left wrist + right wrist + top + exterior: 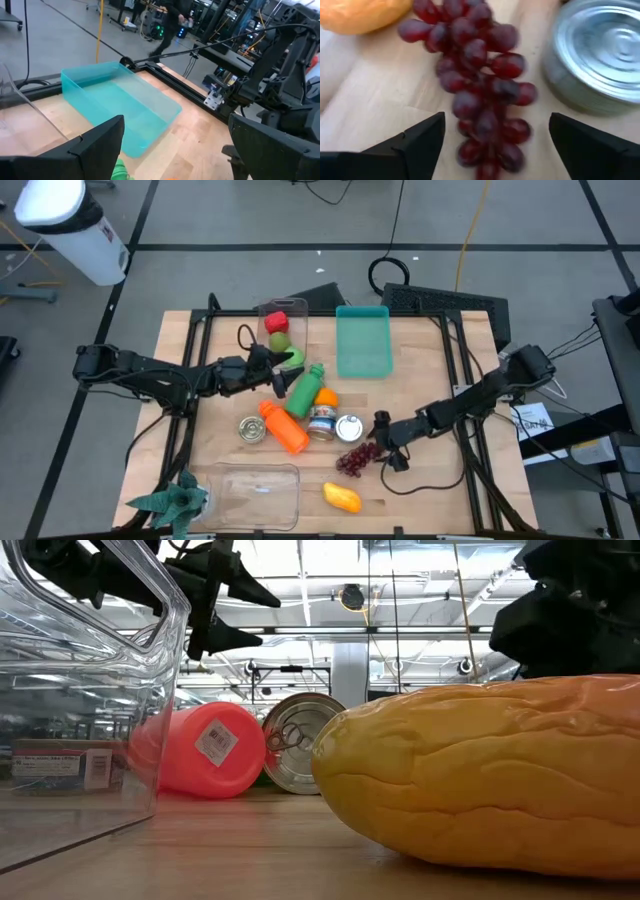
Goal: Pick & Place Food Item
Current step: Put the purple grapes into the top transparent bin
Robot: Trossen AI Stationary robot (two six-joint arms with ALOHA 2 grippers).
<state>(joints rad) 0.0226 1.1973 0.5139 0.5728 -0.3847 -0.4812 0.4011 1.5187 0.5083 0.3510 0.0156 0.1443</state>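
Observation:
A bunch of dark red grapes (pixel 358 460) lies on the wooden table beside a silver can (pixel 348 428). In the right wrist view the grapes (pixel 480 85) fill the middle, and my right gripper (pixel 495 125) is open just above them, one finger on either side and clear of them. In the high view my right gripper (pixel 384 442) sits at the bunch's right end. My left gripper (pixel 272 375) hovers open over the heap of bottles, next to a green bottle (pixel 305 390). Its wrist view looks past my left gripper (pixel 175 125) at the teal tray (pixel 120 107).
A yellow fruit (pixel 342 497) lies near the table's near edge, beside a clear box (pixel 255 490). An orange bottle (pixel 285 427), more cans (pixel 252 430) and an orange (pixel 327 395) crowd the middle. Farther back stand the teal tray (pixel 363 340) and a clear bin (pixel 280 325) holding fruit.

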